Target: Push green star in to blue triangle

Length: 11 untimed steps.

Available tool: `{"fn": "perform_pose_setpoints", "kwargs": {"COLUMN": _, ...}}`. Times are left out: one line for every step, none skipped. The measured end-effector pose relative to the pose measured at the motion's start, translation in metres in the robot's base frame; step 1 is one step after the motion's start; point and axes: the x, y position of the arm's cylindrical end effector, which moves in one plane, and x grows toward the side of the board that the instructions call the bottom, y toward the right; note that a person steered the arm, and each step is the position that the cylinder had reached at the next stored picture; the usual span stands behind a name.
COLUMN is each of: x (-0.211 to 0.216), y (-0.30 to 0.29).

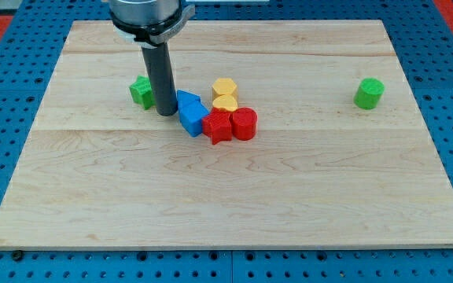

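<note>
Green star (141,91) sits on the desk (226,196), upper left, touching your tip (166,113) on its left. Blue triangle (185,98) just right of tip, above a blue block (193,118). My hand is here, nothing held.

My arm comes down a little left of the scene's centre, its grey collar cut off by the view's top. The straight dark rod hangs upright below it, and my tip (166,114) rests low, at sliding height.
</note>
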Motion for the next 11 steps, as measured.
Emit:
{"fn": "perform_pose_setpoints", "kwargs": {"x": -0.004, "y": 0.003}}
{"fn": "perform_pose_setpoints", "kwargs": {"x": 0.020, "y": -0.032}}
{"fn": "perform_pose_setpoints", "kwargs": {"x": 0.035, "y": -0.077}}
{"fn": "perform_pose_setpoints", "kwargs": {"x": 0.001, "y": -0.123}}
{"fn": "perform_pose_setpoints", "kwargs": {"x": -0.031, "y": -0.098}}
{"fn": "perform_pose_setpoints", "kwargs": {"x": -0.037, "y": -0.060}}
{"fn": "perform_pose_setpoints", "kwargs": {"x": -0.043, "y": -0.029}}
{"fn": "perform_pose_setpoints", "kwargs": {"x": -0.046, "y": -0.011}}
{"fn": "perform_pose_setpoints", "kwargs": {"x": -0.047, "y": -0.003}}
{"fn": "perform_pose_setpoints", "kwargs": {"x": -0.047, "y": 0.004}}
{"fn": "perform_pose_setpoints", "kwargs": {"x": -0.047, "y": 0.004}}
